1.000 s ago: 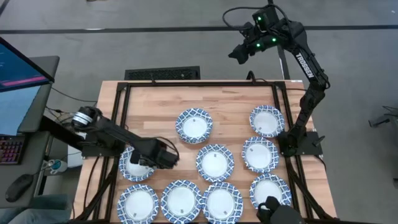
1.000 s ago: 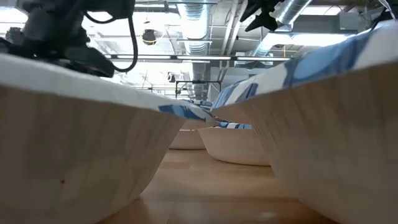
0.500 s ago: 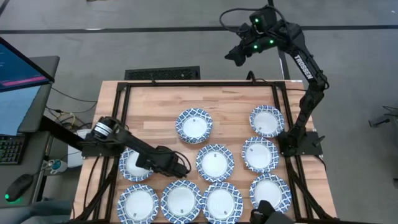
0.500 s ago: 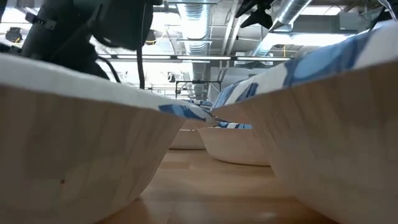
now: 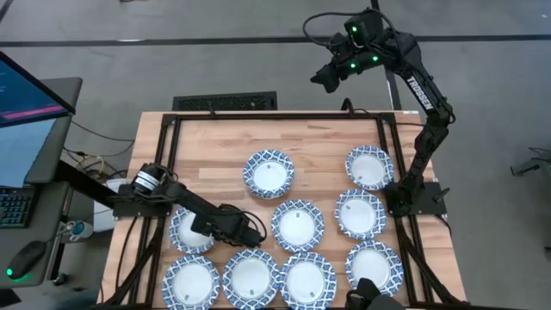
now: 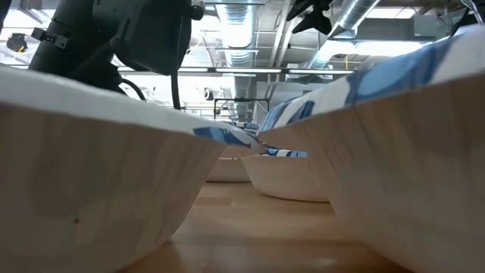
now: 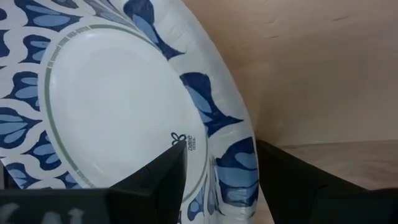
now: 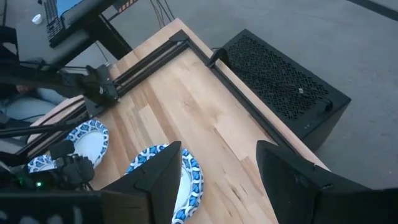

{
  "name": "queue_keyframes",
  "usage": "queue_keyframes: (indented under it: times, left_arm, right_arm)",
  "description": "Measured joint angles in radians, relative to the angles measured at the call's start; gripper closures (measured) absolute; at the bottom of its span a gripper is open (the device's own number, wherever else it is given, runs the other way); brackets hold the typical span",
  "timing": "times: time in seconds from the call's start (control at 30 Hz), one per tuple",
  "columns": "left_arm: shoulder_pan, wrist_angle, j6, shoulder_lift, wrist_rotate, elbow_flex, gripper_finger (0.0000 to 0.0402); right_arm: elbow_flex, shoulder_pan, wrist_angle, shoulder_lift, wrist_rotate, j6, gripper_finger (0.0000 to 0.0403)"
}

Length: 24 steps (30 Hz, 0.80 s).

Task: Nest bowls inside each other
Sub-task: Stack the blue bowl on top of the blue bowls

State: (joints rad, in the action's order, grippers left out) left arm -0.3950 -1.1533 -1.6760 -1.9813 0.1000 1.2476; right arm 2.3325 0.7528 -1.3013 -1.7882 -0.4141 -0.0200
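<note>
Nine bowls sit on the wooden table [image 5: 215, 146], and my left gripper [image 5: 250, 234] is down among them, at the right rim of the leftmost bowl behind the front row. Its fingers [image 7: 155, 180] are spread, straddling that bowl's blue-patterned rim, not clamped. My right gripper [image 5: 325, 76] hangs well away from the centre bowl, beyond the table's far edge, fingers parted, holding nothing.
</note>
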Motion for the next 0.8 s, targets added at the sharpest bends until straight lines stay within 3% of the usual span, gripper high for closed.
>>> queue_keyframes:
  times: [0.5, 0.63, 0.8]
  left_arm:
    - [0.0, 0.008, 0.007, -0.001, -0.02, 0.0, 0.0221]
    - [-0.002, 0.003, 0.105, -0.001, -0.087, 0.0, 0.0221]
    - [0.001, -0.001, 0.178, -0.002, -0.084, 0.0, 0.0221]
  right_arm:
    - [0.0, 0.0, -0.007, 0.0, 0.0, -0.006, 0.0173]
    - [0.0, 0.0, -0.008, 0.0, 0.008, -0.006, 0.0173]
    - [0.0, 0.0, -0.016, 0.0, 0.023, -0.005, 0.0173]
